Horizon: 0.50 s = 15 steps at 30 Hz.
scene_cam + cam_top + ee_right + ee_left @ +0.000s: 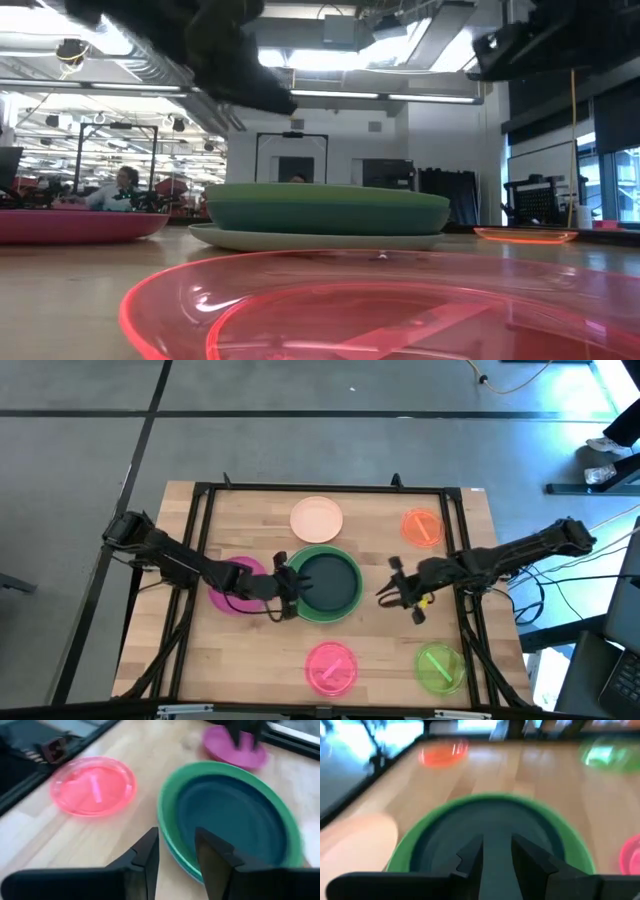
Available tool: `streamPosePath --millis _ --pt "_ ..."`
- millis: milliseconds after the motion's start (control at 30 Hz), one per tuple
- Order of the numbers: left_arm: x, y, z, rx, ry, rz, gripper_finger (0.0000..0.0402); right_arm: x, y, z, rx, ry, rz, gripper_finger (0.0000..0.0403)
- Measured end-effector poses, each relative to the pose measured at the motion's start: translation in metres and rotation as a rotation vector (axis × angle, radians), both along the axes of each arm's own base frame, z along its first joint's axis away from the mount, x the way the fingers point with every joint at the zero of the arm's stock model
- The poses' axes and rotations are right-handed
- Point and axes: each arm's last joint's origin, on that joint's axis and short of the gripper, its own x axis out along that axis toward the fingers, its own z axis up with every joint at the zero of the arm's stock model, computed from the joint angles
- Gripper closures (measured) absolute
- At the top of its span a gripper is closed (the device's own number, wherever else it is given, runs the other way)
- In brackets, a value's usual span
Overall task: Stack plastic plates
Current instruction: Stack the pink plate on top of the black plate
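Observation:
A stack sits mid-table: a dark navy plate (328, 580) lies inside a green plate (325, 550), with a pale plate (320, 240) under them. Single plates lie flat around it: magenta (228, 603), peach (317, 518), orange (422, 526), pink (331, 666) and lime (440, 666). My left gripper (290, 588) is open above the stack's left rim, its fingers over the navy plate (495, 820). My right gripper (392, 588) is open just right of the stack, its fingers next to the green rim (167, 820). In the low view both arms stay above the plates.
A black frame (200, 495) runs around the wooden tabletop. Bare wood lies between the stack and the pink plate (92, 785), and along the near left of the table. The magenta plate (240, 750) sits under the left arm. A person (125, 185) is in the room behind.

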Motion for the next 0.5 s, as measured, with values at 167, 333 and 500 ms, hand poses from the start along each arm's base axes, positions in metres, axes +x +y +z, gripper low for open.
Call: streamPosePath --millis 167,333,500 --pt "-0.003 0.000 0.036 -0.144 0.305 0.160 0.0308 -0.026 -0.010 -0.001 0.018 0.033 -0.107 0.0288" --pt "-0.021 0.003 0.057 -0.352 0.474 0.386 0.0308 -0.041 -0.015 0.008 0.058 0.011 -0.153 0.0287" --pt "-0.029 0.009 0.045 -0.450 0.543 0.497 0.0308 -0.045 -0.016 0.009 0.060 0.005 -0.158 0.0288"
